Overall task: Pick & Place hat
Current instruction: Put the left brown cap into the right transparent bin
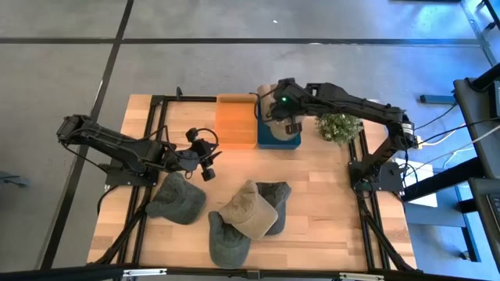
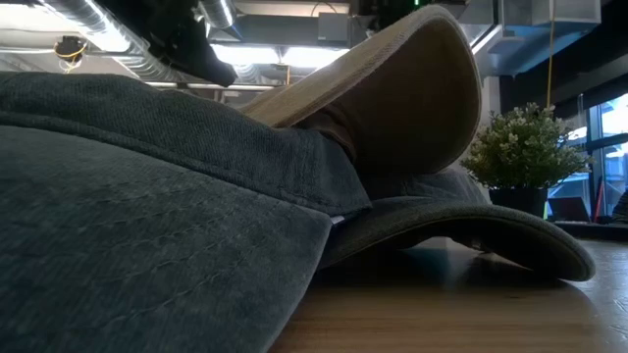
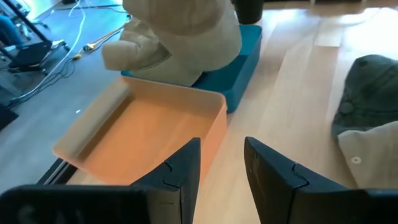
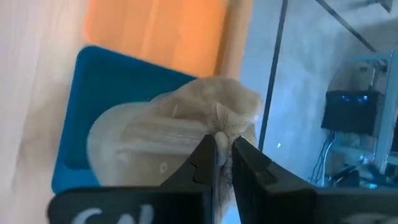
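Observation:
My right gripper (image 4: 223, 149) is over the blue bin (image 1: 280, 134) at the table's far side, shut on a beige hat (image 4: 168, 137), which also shows in the left wrist view (image 3: 180, 43). My left gripper (image 3: 222, 167) is open and touches nothing. It hovers left of centre (image 1: 205, 158), pointing toward the orange bin (image 3: 143, 134). Several more hats lie on the near half of the table: a dark green one (image 1: 176, 197), a beige one (image 1: 250, 209) on top of two dark ones (image 1: 275, 199) (image 1: 228, 240). My right gripper pinches a bunched fold of the beige hat's cloth (image 4: 231, 124) between its two fingers, coming from above and pointing down. The hat hangs below the fingers over the blue bin (image 4: 93, 93). Whether its underside rests in the bin, I cannot tell.
The orange bin (image 1: 236, 119) stands right beside the blue bin, on its left. A small potted plant (image 1: 339, 127) stands to the right of the blue bin. In the low view, the pile of hats (image 2: 147, 196) fills most of the picture. Bare wood lies between the bins and the hats.

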You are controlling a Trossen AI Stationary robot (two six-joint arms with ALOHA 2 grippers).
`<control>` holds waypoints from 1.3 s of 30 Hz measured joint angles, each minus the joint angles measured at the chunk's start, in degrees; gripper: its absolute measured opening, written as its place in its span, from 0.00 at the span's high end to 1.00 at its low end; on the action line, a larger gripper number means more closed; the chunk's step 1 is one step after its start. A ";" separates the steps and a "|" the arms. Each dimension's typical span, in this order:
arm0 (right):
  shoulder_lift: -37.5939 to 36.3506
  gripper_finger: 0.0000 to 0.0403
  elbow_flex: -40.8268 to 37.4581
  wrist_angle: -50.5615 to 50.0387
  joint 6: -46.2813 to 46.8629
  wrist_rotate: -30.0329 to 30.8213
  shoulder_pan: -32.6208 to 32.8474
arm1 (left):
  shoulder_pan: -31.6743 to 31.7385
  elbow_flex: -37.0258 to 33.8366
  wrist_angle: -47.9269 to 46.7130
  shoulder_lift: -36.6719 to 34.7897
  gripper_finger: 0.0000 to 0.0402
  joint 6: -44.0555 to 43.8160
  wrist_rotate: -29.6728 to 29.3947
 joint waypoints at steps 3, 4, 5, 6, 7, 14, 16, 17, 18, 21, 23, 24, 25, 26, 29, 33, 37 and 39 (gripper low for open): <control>0.02 0.92 -4.11 4.29 -3.13 -0.19 -1.62 | 0.00 0.00 0.22 0.00 0.71 0.01 -0.12; 0.02 0.92 -5.71 5.39 -4.00 -0.05 -2.15 | 0.00 0.00 0.27 0.00 0.71 0.01 -0.12; 0.08 0.92 -7.18 6.34 -5.09 -0.02 -2.68 | 0.00 0.00 0.26 0.00 0.71 0.01 -0.12; 0.09 0.92 -8.68 7.83 -5.88 0.00 -3.15 | 0.00 0.00 0.26 0.00 0.71 0.01 -0.12; 0.09 0.92 -10.15 9.82 -7.11 0.25 -3.61 | 0.00 0.00 0.26 0.00 0.71 0.01 -0.12; 0.09 0.92 -20.12 28.32 -20.95 7.60 -6.09 | 0.00 0.00 0.26 0.00 0.70 -0.52 -0.12; 0.09 0.92 -22.11 32.37 -24.66 7.79 -7.01 | 0.00 0.00 0.27 0.00 0.71 -1.29 -0.13; 0.09 0.90 -22.97 33.87 -26.12 7.90 -7.47 | 0.01 0.00 0.28 0.00 0.71 -1.42 -0.13; 0.09 0.87 -23.80 35.55 -27.28 8.01 -7.90 | 0.00 0.00 0.28 0.00 0.71 -1.45 -0.14; 0.09 0.82 -26.30 40.10 -29.67 9.34 -9.05 | 0.00 0.00 0.28 0.00 0.71 -1.46 -0.14; 0.09 0.82 -27.66 42.18 -32.31 11.48 -9.60 | 0.02 0.00 0.28 0.00 0.71 -1.47 -0.14; 0.09 0.84 -28.50 43.41 -34.36 11.94 -9.84 | 0.02 0.00 0.28 0.00 0.71 -1.50 -0.14; 0.09 0.85 -29.26 44.00 -36.39 12.02 -10.12 | 0.02 0.00 0.28 0.00 0.71 -1.66 -0.14; 0.09 0.87 -29.93 43.92 -38.15 11.99 -10.34 | 0.00 0.00 0.28 0.00 0.71 -1.98 -0.14; 0.11 0.90 -31.01 44.38 -39.48 11.95 -10.93 | 0.02 0.00 0.28 0.00 0.70 -2.52 -0.14; 0.15 0.87 -31.55 44.04 -35.45 11.16 -11.04 | 0.00 -0.01 0.28 0.00 0.70 -2.54 -0.14; 0.15 0.76 -31.53 44.93 -34.68 10.19 -11.02 | 0.01 -0.02 0.28 0.00 0.70 -2.83 -0.14; 0.15 0.69 -31.53 46.58 -33.13 9.63 -11.02 | 0.00 -0.02 0.28 0.00 0.70 -2.98 -0.12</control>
